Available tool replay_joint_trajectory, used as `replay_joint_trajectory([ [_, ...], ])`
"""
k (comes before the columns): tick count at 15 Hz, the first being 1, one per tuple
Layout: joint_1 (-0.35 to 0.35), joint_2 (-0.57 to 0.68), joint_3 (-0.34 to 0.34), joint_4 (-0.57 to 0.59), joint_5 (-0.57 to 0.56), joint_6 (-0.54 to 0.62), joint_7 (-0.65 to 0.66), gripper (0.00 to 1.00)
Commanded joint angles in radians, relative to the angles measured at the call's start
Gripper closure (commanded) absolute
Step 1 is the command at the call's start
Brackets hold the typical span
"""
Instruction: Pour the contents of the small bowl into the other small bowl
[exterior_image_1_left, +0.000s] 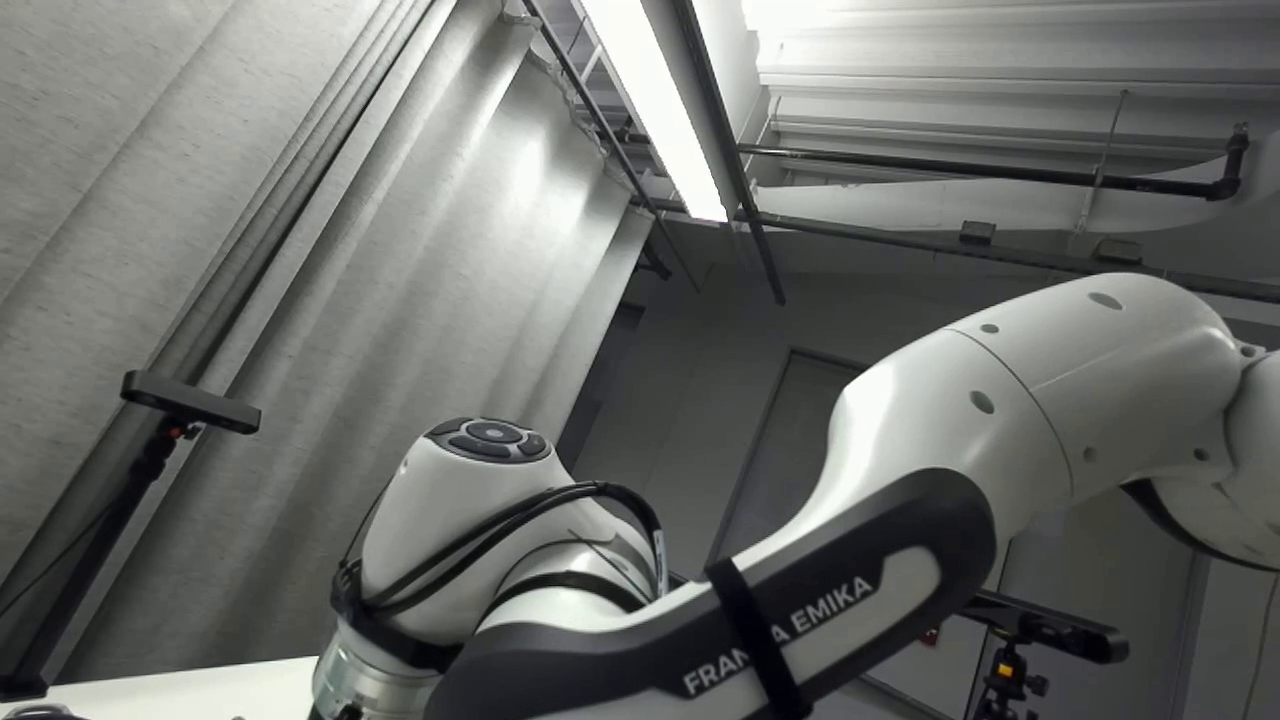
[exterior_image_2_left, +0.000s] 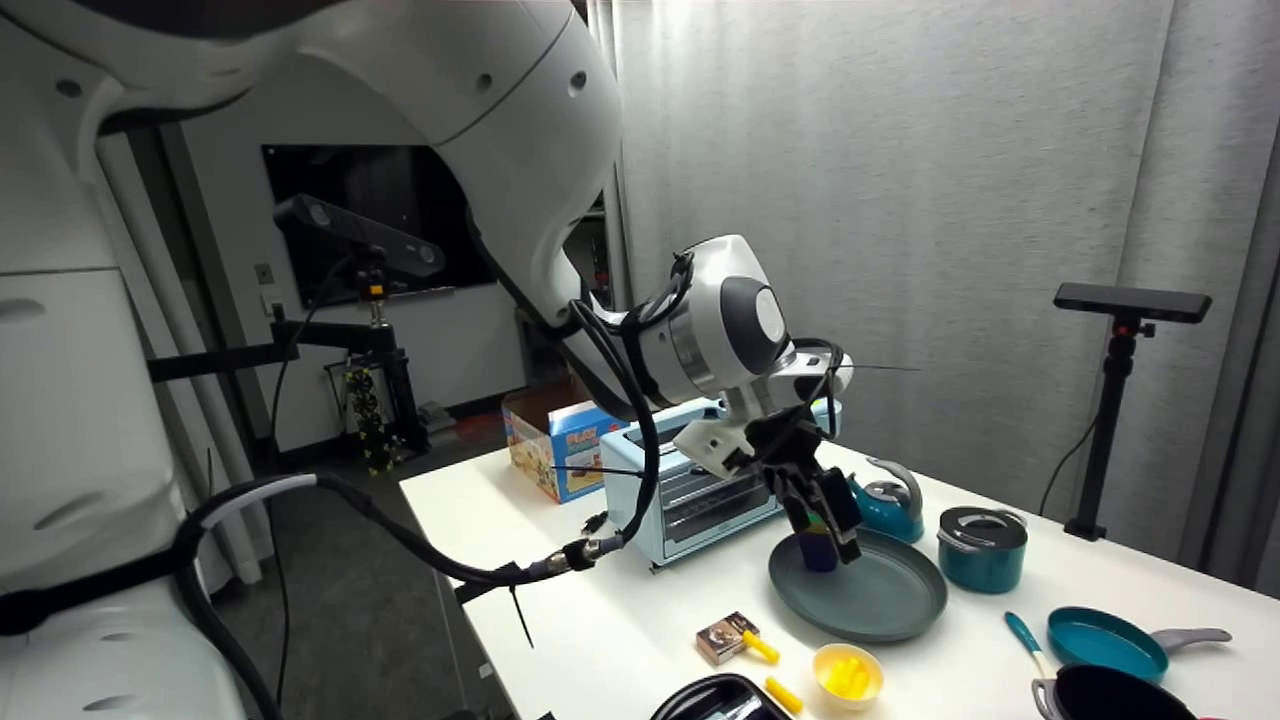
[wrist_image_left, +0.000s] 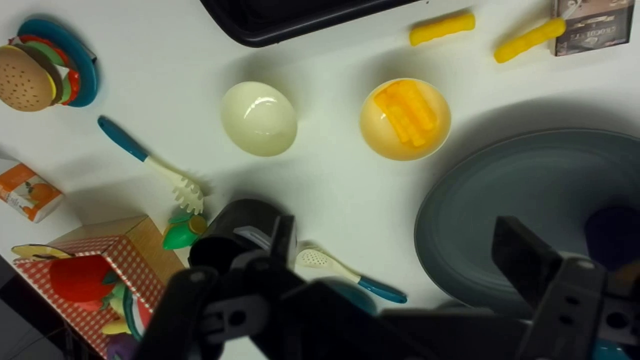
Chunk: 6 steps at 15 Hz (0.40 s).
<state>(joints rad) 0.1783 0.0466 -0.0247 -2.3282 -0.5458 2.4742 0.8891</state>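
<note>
A yellow small bowl (wrist_image_left: 372, 137) holds several yellow-orange sticks (wrist_image_left: 407, 112) and stands upright on the table. This bowl (exterior_image_2_left: 850, 703) also shows in an exterior view, near the table's front. A pale cream small bowl (wrist_image_left: 259, 122) stands upright and empty beside it, to its left in the wrist view; it is out of both exterior views. My gripper (wrist_image_left: 395, 230) is open and empty, its fingers wide apart above the table, clear of both bowls. In an exterior view the gripper (exterior_image_2_left: 826, 530) hangs over the grey plate, beyond the yellow bowl.
The large grey plate (wrist_image_left: 475, 200) bears a dark purple thing (exterior_image_2_left: 818, 550). Loose yellow sticks (wrist_image_left: 442, 29) and a chocolate box (wrist_image_left: 592, 30) lie near the bowls. A black tray (wrist_image_left: 300, 25), black cup (wrist_image_left: 245, 220), slotted spoon (wrist_image_left: 320, 260), pasta server (wrist_image_left: 167, 172), toaster oven (exterior_image_2_left: 690, 520) and pot (exterior_image_2_left: 982, 560) surround them.
</note>
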Motion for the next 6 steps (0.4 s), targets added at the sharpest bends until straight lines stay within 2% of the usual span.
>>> replay_joint_trajectory([
  [1,-0.031,0.003,0.030,0.002,0.000,-0.002,-0.001,0.00],
  [6,-0.037,0.008,0.027,0.003,0.000,-0.002,-0.001,0.00],
])
